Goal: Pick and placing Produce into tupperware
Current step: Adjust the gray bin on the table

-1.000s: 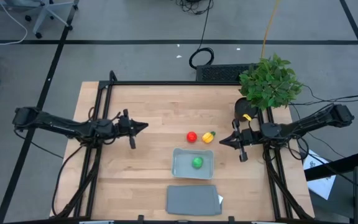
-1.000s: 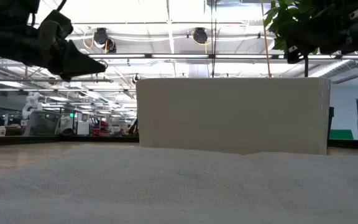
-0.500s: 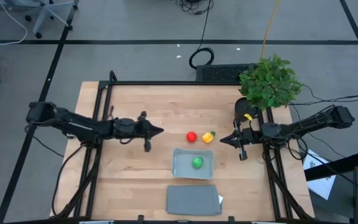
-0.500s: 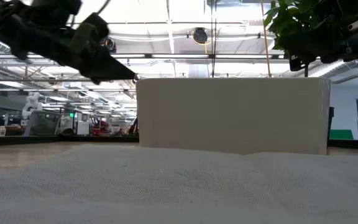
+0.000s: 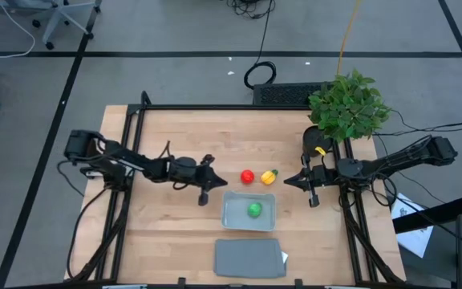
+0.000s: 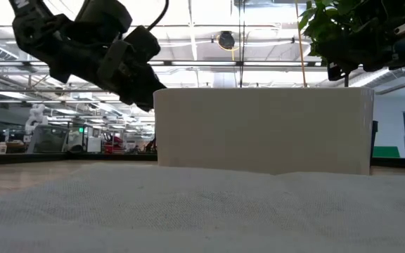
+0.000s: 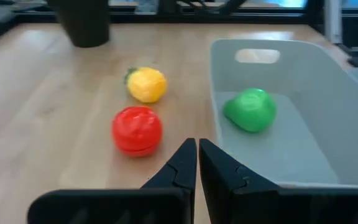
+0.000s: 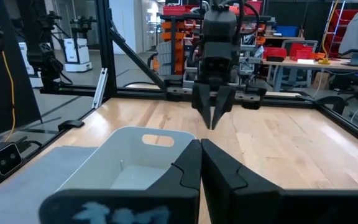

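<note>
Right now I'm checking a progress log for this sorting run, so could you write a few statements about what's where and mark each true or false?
1. The green produce piece lies inside the tupperware. True.
2. The red produce piece is already in the tupperware. False: it sits on the wooden table, beside the yellow produce piece.
3. The left gripper has its fingers shut and holds nothing. True.
4. The right gripper carries the yellow produce piece. False: it is shut and empty, and the yellow piece rests on the table.
5. The grey lid covers the tupperware. False: it lies flat on the table next to it.
</note>
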You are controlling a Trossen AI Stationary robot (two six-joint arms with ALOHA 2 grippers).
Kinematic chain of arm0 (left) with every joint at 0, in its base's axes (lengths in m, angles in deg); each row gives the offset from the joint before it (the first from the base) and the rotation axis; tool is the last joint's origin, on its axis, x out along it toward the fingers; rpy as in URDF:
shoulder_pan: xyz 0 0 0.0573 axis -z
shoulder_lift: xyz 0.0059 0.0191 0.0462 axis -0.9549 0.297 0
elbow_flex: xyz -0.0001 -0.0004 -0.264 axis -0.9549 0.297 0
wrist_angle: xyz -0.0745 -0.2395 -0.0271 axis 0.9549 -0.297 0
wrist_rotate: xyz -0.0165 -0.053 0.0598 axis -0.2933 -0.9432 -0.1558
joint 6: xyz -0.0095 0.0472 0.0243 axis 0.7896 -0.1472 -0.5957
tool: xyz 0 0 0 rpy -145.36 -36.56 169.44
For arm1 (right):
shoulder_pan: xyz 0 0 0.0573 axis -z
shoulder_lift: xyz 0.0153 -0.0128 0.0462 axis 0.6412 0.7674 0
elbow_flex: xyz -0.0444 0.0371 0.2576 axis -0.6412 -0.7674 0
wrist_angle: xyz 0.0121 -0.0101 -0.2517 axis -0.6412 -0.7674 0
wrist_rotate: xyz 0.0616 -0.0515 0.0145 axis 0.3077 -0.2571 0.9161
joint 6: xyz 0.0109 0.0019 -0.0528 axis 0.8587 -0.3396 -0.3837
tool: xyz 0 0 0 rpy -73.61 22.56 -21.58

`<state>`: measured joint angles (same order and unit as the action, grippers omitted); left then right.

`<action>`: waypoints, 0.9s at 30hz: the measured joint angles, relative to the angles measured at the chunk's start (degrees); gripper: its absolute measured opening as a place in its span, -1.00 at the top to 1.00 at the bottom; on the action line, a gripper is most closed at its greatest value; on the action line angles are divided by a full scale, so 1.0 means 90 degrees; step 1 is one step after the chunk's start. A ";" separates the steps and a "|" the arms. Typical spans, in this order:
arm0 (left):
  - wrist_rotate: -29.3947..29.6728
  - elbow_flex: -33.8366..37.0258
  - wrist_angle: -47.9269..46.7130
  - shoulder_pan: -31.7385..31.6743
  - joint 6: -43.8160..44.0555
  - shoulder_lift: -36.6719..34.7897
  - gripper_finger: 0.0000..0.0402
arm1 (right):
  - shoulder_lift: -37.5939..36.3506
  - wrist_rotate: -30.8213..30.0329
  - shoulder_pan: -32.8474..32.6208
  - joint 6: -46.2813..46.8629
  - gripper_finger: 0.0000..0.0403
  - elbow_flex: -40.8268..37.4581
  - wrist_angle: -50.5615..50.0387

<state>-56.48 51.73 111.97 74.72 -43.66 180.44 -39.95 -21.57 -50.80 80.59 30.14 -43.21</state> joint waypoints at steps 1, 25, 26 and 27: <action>-0.0057 -0.0030 -0.0015 0.0040 -0.0017 0.0047 0.90 | 0.0000 0.0000 0.0000 0.0000 1.00 0.0000 0.0000; 0.0402 -0.0129 -0.0318 0.0190 -0.0072 0.0233 0.90 | 0.0000 0.0005 -0.0001 -0.0019 1.00 0.0000 -0.0017; 0.0400 -0.0129 -0.0314 0.0210 -0.0082 0.0233 0.90 | 0.0002 0.0005 0.0000 -0.0017 1.00 0.0000 -0.0017; 0.0398 -0.0129 -0.0314 0.0224 -0.0090 0.0233 0.90 | 0.0002 0.0005 -0.0002 -0.0019 1.00 0.0000 -0.0017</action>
<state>-52.90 50.57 109.15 76.73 -44.47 182.53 -39.93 -21.52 -50.82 80.42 30.14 -43.36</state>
